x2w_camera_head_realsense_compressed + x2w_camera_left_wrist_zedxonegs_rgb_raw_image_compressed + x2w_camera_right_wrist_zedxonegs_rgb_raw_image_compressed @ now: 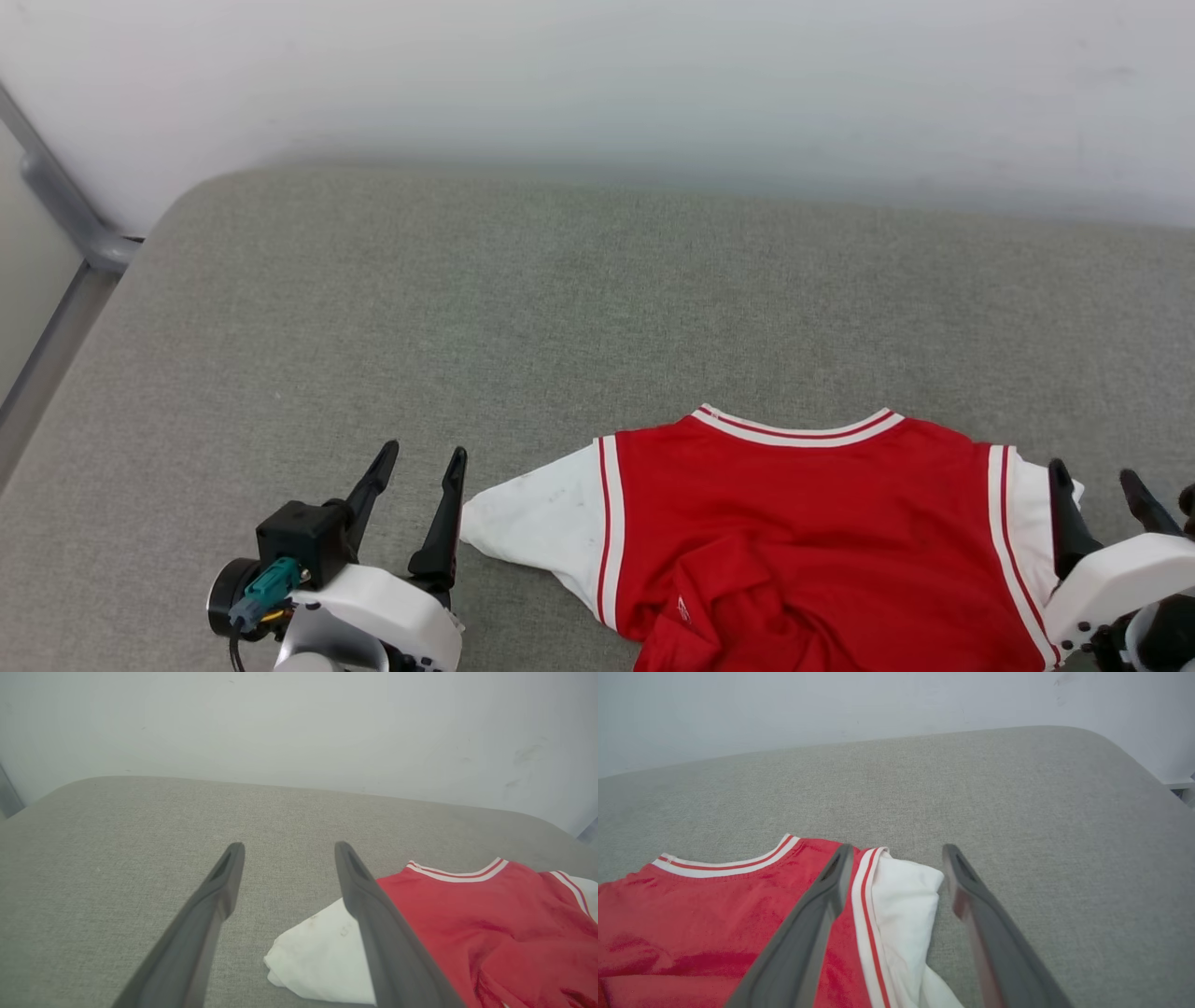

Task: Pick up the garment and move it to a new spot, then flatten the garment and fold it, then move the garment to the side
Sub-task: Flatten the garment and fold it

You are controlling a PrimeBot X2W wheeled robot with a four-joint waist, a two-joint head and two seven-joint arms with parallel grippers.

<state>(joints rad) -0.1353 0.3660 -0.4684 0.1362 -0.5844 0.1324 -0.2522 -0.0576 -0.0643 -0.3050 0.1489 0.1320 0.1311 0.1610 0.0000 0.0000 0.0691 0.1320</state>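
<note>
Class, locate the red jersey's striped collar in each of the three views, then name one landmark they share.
Head view: collar lower centre-right, at the far edge of the red jersey.
Left wrist view: collar right of centre.
Right wrist view: collar left of centre.
Shared landmark: grey fabric surface meeting the pale wall.

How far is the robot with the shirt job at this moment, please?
So far: the garment lies on the grey cushion, collar away from the robot, white sleeves out to the sides. In hand: nothing is gripped; the left gripper and right gripper stand open, one by each sleeve. Left: the near part is bunched, so flattening, folding and moving it aside remain.
</note>
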